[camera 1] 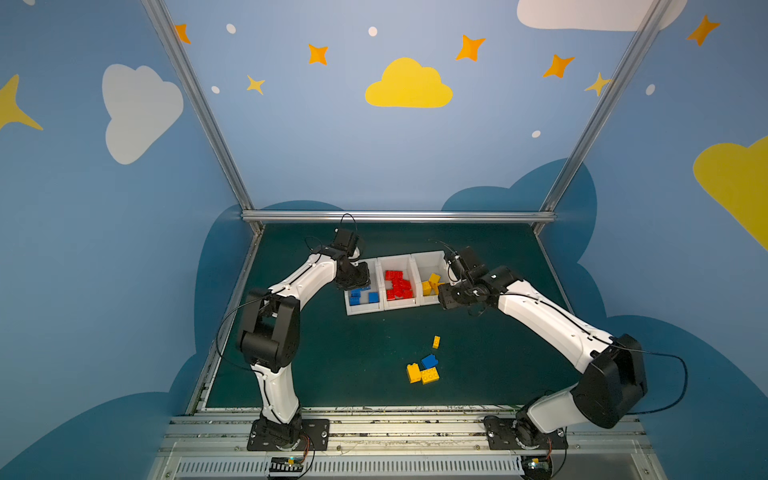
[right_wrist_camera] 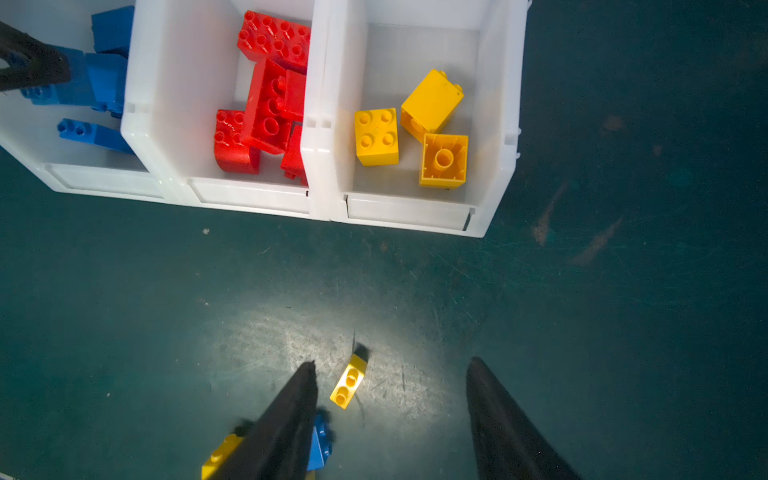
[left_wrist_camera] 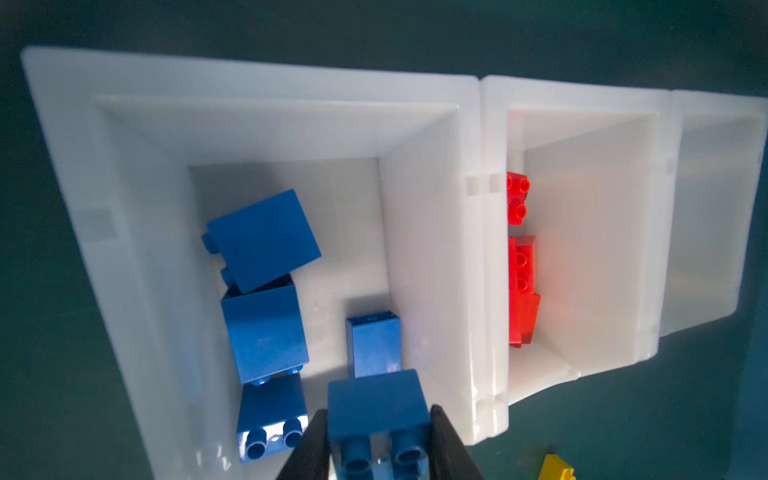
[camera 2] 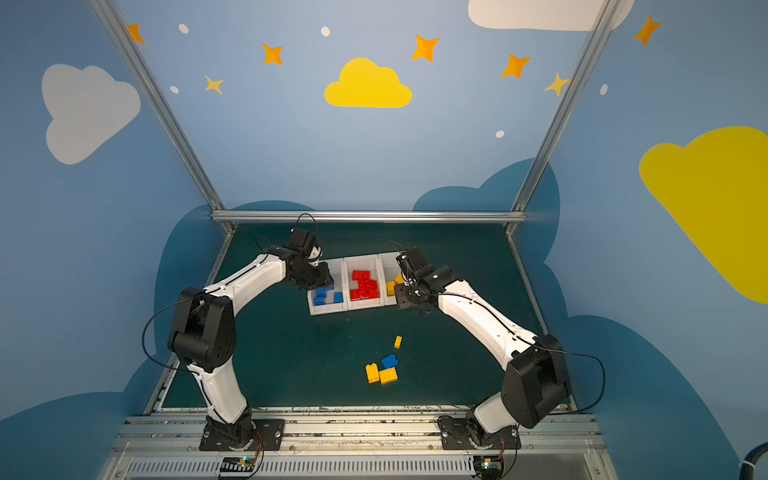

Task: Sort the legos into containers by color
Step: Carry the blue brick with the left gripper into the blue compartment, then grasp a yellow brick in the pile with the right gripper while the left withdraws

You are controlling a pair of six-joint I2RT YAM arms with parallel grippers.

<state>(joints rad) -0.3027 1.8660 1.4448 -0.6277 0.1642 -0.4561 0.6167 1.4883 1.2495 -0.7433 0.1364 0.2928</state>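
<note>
Blue brick (left_wrist_camera: 374, 399) held in left hand (left_wrist_camera: 378, 414) (over leftmost container (left_wrist_camera: 266, 83)).

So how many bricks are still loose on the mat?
4: a small yellow brick alone; nearer the robot, a cluster of a blue brick, a left yellow brick and a right yellow brick. Arms may hide others.

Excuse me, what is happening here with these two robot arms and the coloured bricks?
Two arms sort bricks by colour into three white bins. The left gripper holds a blue brick above the blue bin. The right gripper hangs open and empty over the mat in front of the yellow bin. Red bricks lie in the middle bin. Three yellow bricks and one loose blue brick lie unsorted on the mat.
</note>
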